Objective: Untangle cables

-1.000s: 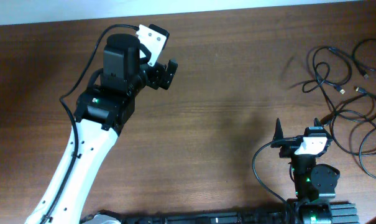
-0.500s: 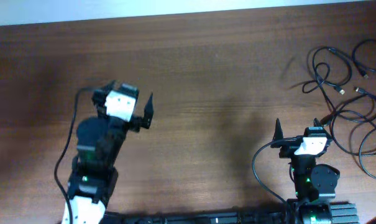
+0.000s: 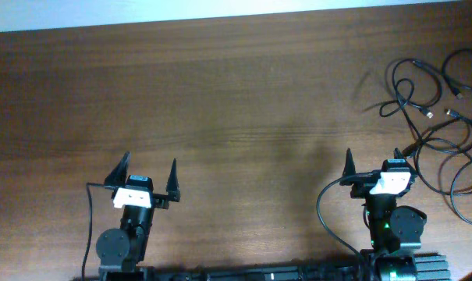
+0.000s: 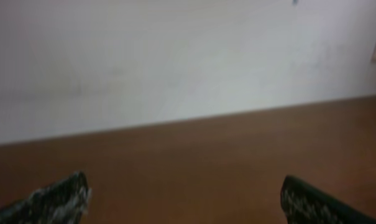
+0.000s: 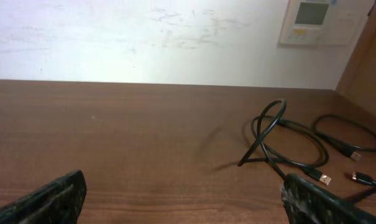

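While both arms are drawn in at the near edge of the table [image 3: 243,101], the left gripper [image 3: 149,173] and right gripper [image 3: 374,160] are shown w/ jaws spread wide; nothing is held by either. The cables [image 3: 434,136] are found at the far-right side of the table, loosely looped and crossing, just beyond and to the right of the right gripper and well apart from the left one.

Risks (judged): if a crossing is pinched rather than a single strand, two cords may be lifted together and the tangle tightened. If a loop is dragged outward, cords may be pulled off the right edge. If both arms are sent to the same cluster, a clash is likely, since the left arm must reach across.

Not resolved: some loops are cut off at the right border of the overhead view, so the cord count is uncertain. Which strand lies over which cannot be told. The left wrist view is blurred, w/ no cable in it. In the right wrist view only part of the bundle [image 5: 266,113] is seen, and the plug ends are too small to identify.
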You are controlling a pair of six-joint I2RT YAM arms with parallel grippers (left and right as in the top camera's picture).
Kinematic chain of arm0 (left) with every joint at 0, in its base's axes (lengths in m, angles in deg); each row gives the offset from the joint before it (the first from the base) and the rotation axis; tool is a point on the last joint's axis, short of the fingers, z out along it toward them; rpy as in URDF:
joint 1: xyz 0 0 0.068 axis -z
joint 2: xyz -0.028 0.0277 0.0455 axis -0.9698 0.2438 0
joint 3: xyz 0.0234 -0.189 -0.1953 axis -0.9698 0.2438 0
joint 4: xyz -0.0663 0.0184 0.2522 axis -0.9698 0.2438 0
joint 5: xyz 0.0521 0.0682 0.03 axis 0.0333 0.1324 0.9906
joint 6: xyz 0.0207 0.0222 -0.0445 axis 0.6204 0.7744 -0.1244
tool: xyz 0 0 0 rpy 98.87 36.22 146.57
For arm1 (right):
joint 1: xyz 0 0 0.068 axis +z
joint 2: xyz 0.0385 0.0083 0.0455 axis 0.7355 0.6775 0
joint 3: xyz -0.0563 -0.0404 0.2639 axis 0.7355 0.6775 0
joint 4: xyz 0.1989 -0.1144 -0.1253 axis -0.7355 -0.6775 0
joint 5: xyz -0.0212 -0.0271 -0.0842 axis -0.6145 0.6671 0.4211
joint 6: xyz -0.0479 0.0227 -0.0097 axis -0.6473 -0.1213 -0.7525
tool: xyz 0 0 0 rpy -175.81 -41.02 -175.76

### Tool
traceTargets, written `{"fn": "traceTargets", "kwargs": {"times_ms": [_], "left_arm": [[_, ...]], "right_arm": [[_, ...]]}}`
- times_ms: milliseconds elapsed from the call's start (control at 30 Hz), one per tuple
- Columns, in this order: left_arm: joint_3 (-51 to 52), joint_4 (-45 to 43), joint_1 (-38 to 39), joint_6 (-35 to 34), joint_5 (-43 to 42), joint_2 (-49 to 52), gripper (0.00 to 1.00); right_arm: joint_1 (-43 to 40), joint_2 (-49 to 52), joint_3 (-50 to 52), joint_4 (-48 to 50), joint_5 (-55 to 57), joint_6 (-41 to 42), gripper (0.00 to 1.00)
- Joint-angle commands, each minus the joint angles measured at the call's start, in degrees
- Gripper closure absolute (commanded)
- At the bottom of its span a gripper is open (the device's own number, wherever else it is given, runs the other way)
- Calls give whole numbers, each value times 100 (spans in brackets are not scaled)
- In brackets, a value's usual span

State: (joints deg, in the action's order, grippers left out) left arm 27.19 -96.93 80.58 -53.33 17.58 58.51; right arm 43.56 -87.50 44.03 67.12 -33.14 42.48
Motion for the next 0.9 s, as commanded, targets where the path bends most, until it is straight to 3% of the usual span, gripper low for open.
{"fn": "traceTargets", "kwargs": {"times_ms": [0,100,867], "left_arm": [[48,1014,-111,-341,302,-710,1],[48,1797,-122,-404,444,-1051,1],[48,1801,-748,-382,599,-1049,1]], "right_arm": [[39,-48,28,-31,-11,42,1],[39,-48,28,-31,-11,42,1],[42,-48,28,-33,-9,42,1]]}}
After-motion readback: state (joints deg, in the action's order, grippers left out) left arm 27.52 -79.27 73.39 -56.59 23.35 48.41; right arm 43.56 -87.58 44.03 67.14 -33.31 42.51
